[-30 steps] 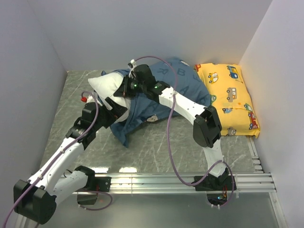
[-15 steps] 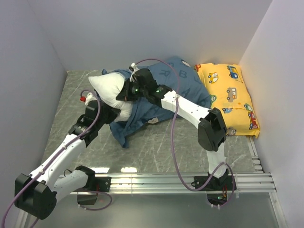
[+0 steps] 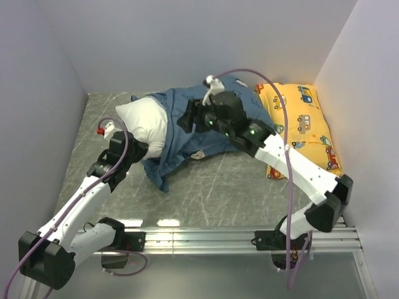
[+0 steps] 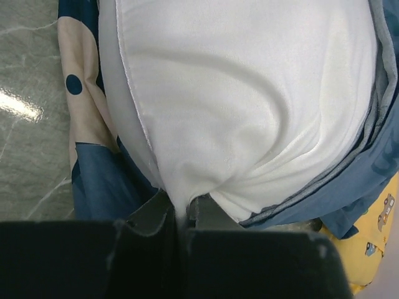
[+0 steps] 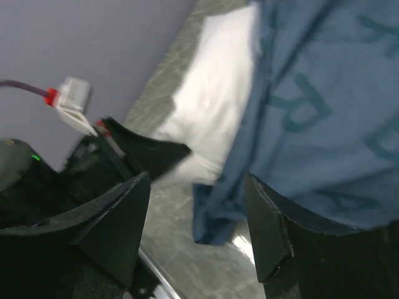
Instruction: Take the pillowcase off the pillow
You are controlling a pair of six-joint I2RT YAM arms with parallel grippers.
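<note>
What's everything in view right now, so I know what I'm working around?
pillow: 1, white, far left of the table, left end out of the case
pillowcase: 1, dusty blue with print, over the rest of the pillow, loose edge trailing nearward
yellow pillow: 1, yellow with car print, far right by the wall
table: 1, grey marbled, under everything
rail: 1, silver, along the near edge
cables: 2, purple, one along each arm
left arm: 1, white and black, reaching to the pillow
right arm: 1, white and black, reaching over the pillowcase
left hand: 1, black, pinching the pillow's white fabric
right hand: 1, black, open above the pillowcase, holding nothing
</note>
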